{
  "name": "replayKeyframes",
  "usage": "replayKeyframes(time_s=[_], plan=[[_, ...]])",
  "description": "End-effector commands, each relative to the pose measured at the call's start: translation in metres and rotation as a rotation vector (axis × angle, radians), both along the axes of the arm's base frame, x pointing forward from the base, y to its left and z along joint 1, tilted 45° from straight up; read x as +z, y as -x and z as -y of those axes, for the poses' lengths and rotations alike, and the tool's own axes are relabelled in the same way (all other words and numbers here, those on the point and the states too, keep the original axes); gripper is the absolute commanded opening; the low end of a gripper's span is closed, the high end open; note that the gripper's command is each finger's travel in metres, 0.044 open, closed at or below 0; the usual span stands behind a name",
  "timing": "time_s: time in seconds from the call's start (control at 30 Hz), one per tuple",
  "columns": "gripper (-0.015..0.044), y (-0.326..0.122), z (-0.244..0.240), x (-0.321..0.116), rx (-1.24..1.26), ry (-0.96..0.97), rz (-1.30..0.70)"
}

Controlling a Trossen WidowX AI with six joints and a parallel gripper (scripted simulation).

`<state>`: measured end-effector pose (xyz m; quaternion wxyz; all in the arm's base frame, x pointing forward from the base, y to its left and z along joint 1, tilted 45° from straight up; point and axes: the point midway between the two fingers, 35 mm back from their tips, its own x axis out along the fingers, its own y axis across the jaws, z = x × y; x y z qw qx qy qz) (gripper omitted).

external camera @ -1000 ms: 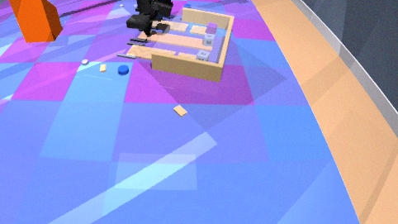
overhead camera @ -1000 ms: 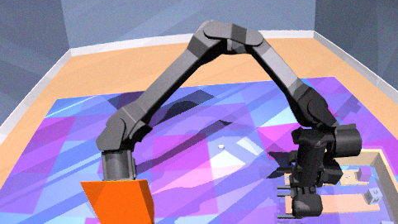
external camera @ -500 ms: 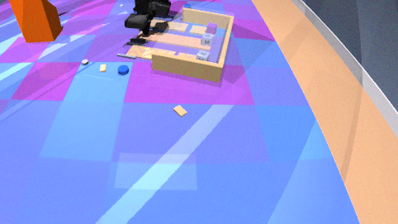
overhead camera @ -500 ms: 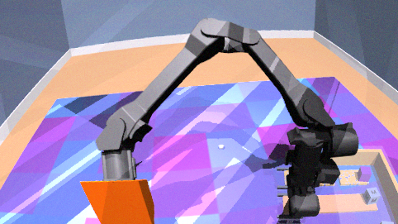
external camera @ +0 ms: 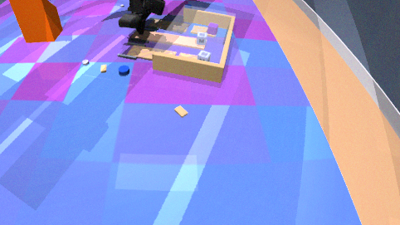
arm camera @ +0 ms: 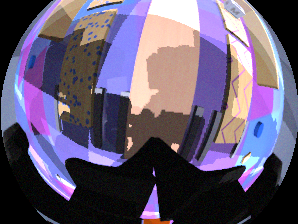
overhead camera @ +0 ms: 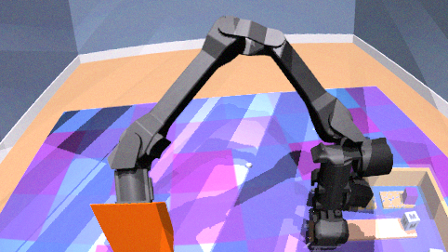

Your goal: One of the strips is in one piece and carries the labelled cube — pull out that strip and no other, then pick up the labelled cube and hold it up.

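My gripper [external camera: 140, 31] [arm camera: 154, 141] is shut on the front end of the plain middle strip [overhead camera: 364, 230] [external camera: 182, 40] [arm camera: 172, 37] and is pulling it out. That strip shows no gap; its front end is partly hidden in the top and exterior views. A white cube [overhead camera: 410, 220] [external camera: 202, 38] marked M stands on its far end. The zigzag strip [external camera: 158, 54] [arm camera: 240, 100] shows a break; another white cube [external camera: 203, 56] [arm camera: 234, 8] with a letter stands at its far end. The blue-dotted strip [arm camera: 80, 70] has a separate far piece [overhead camera: 391, 199] [external camera: 199, 29] by a purple cube [overhead camera: 410, 195] [external camera: 212, 27].
A low wooden wall [overhead camera: 432, 194] [external camera: 187, 69] encloses the strips' far ends. Dark upright bars [arm camera: 122, 125] flank the strips' front ends. A blue disc [external camera: 124, 70] [arm camera: 258, 129], small tan chips [external camera: 181, 111] and a white knob [external camera: 85, 61] lie outside. An orange block [overhead camera: 135, 227] [external camera: 35, 20] stands by the arm's base.
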<state>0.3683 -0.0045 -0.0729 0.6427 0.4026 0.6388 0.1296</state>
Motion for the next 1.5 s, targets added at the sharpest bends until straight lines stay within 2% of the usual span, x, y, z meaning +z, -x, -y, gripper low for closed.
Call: replayKeyframes(time_s=[0.0,1.47], plan=[[0.0,0.011,-0.01,-0.002,0.012,-0.01,-0.023],[0.0,0.071,-0.033,0.009,0.012,-0.011,-0.026]])
